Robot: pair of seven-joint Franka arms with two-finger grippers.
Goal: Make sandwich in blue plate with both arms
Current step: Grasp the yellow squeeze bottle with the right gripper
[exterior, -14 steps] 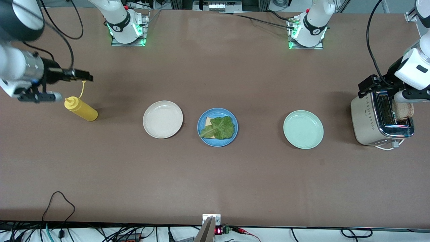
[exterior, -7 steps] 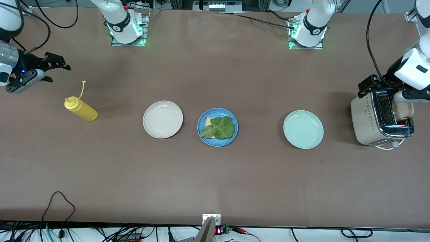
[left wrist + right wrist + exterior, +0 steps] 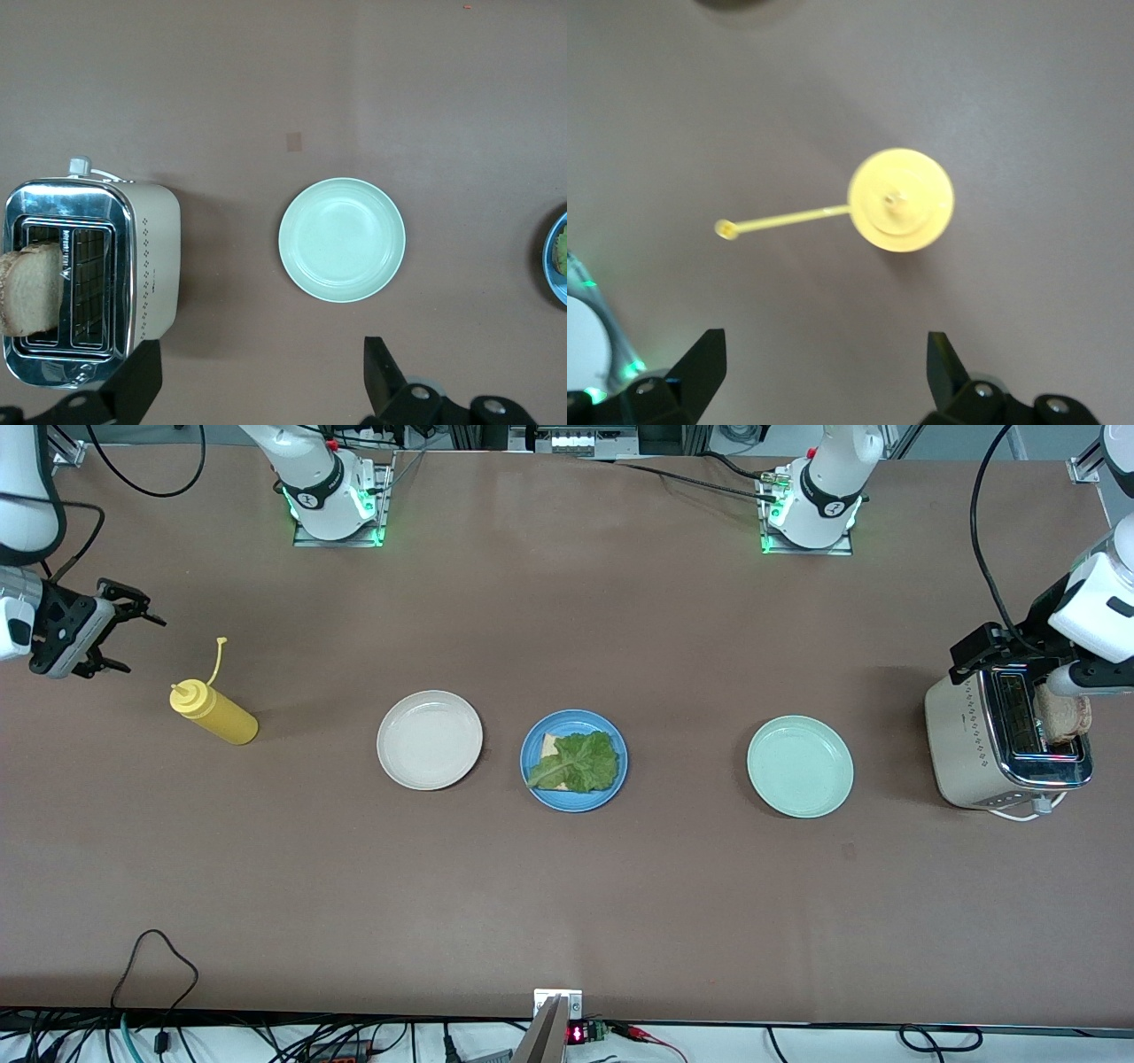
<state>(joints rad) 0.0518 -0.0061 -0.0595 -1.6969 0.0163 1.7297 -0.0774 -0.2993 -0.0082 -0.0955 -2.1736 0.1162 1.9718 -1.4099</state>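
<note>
Swinging round over the last second, my right end effector [image 3: 120, 627] has turned from pointing across the surface [image 3: 567, 903] to looking straight down, and it now hangs over the bare surface at the right arm's end, near the yellow squeeze bottle [image 3: 215, 714]. Its fingers stand wide apart and hold nothing; from the right wrist view I look right down on the bottle's cap, its tethered tip trailing off to one side.

Going near to far: nearest the front camera sit the three plates in a row. The blue plate [image 3: 573, 760] is in the middle, carrying one bread slice [image 3: 549, 747] with a lettuce leaf [image 3: 580, 763] laid over it. No top slice yet, so the sandwich is half built. A cream-white plate [image 3: 430, 740] is beside it toward the right arm's end, a pale mint-green plate [image 3: 800, 766] toward the left arm's end, both bare.

A touch farther from the camera at the left arm's end stands the toaster [image 3: 1005, 737], a slice of toast [image 3: 1063, 714] poking up from its slot. My left end effector [image 3: 257, 376] has barely shifted, holding over the toaster, fingers spread and empty.

My read: the right side is lining up on the sauce, the left on that last slice.
</note>
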